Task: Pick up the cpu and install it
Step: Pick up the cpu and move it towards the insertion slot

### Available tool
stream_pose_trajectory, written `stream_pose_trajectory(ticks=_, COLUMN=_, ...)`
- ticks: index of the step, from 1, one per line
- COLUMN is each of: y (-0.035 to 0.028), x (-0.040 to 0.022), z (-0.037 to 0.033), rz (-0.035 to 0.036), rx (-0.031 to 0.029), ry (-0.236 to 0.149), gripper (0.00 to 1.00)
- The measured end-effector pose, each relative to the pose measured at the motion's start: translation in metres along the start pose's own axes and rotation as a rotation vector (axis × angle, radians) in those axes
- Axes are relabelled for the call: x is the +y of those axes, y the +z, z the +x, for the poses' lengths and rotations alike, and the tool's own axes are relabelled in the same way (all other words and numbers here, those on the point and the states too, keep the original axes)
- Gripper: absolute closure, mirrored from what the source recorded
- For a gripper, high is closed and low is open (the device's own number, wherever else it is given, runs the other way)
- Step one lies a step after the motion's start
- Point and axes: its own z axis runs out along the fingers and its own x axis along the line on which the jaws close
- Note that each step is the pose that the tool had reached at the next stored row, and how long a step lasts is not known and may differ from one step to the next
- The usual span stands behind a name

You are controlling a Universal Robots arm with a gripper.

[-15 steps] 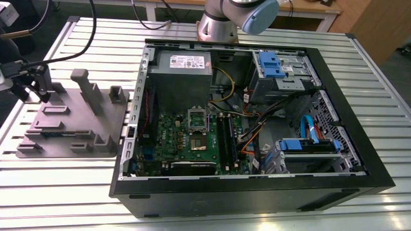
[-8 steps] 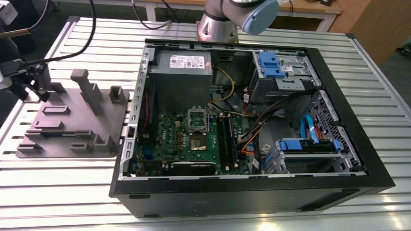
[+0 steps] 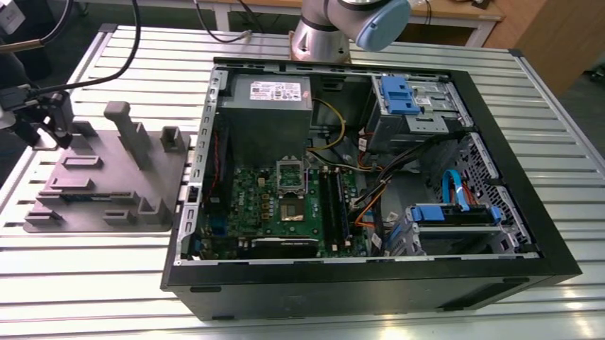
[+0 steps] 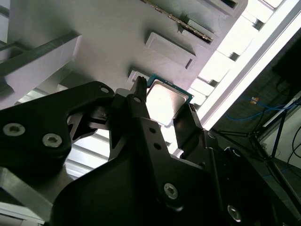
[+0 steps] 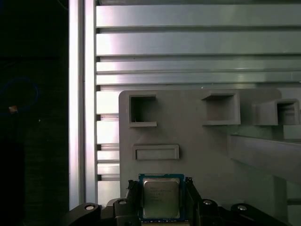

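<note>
The cpu [image 5: 161,197], silver-topped with a thin dark rim, sits between the gripper's [image 5: 161,189] two black fingers [image 5: 133,190]. They are drawn in narrow against its opposite edges, holding it. In the second wrist view the cpu [image 4: 164,100] shows the same way, a finger [image 4: 139,96] at one corner and the other finger along the far edge. It is over the grey plate [image 5: 197,141], near that plate's edge and just beside a shallow rectangular pocket [image 5: 156,152]. It is lifted clear of the plate.

In the exterior view the gripper [image 3: 47,127] is at the far corner of the plate [image 3: 95,184], on the exterior view's left. The plate lies on the slatted metal worktop [image 3: 95,283]. Right beside the plate, to the exterior view's right, an open computer case [image 3: 378,283] lies with its green motherboard [image 3: 283,212] facing up. The arm's base [image 3: 321,35] stands behind the case.
</note>
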Motion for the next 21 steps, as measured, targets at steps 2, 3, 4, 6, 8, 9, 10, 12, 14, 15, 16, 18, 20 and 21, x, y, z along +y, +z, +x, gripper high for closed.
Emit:
stream_pose_trajectory(ticks=2, y=-0.0007, x=0.0000, z=0.0000, rz=0.0000, rx=0.0000, ry=0.000, gripper=0.53)
stream_pose_trajectory(ticks=3, y=-0.0011, x=0.0001, z=0.0000, rz=0.0000, rx=0.0000, ry=0.000, gripper=0.53)
stream_pose_trajectory(ticks=4, y=-0.0014, x=0.0001, z=0.0000, rz=0.0000, rx=0.0000, ry=0.000, gripper=0.53)
stream_pose_trajectory(ticks=6, y=-0.0021, x=0.0001, z=0.0000, rz=0.0000, rx=0.0000, ry=0.000, gripper=0.53)
stream_pose_trajectory(ticks=8, y=-0.0027, x=0.0001, z=0.0000, rz=0.0000, rx=0.0000, ry=0.000, gripper=0.53)
stream_pose_trajectory(ticks=9, y=-0.0030, x=0.0002, z=0.0000, rz=0.0000, rx=-0.0001, ry=0.000, gripper=0.53)
stream_pose_trajectory(ticks=10, y=-0.0033, x=0.0002, z=0.0000, rz=-0.0001, rx=0.0000, ry=0.000, gripper=0.53)
stream_pose_trajectory(ticks=12, y=-0.0040, x=0.0002, z=0.0000, rz=0.0000, rx=0.0000, ry=0.000, gripper=0.53)
stream_pose_trajectory(ticks=14, y=-0.0046, x=0.0003, z=-0.0001, rz=0.0000, rx=-0.0001, ry=0.000, gripper=0.53)
stream_pose_trajectory(ticks=15, y=-0.0049, x=0.0003, z=-0.0001, rz=-0.0001, rx=-0.0001, ry=0.000, gripper=0.53)
stream_pose_trajectory(ticks=16, y=-0.0053, x=0.0003, z=-0.0001, rz=0.0000, rx=0.0000, ry=0.000, gripper=0.53)
stream_pose_trajectory(ticks=18, y=-0.0060, x=0.0003, z=-0.0001, rz=0.0000, rx=0.0001, ry=0.000, gripper=0.53)
stream_pose_trajectory(ticks=20, y=-0.0067, x=0.0004, z=-0.0001, rz=0.0000, rx=0.0000, ry=0.000, gripper=0.53)
stream_pose_trajectory(ticks=21, y=-0.0070, x=0.0004, z=-0.0001, rz=0.0000, rx=-0.0001, ry=0.000, gripper=0.53)
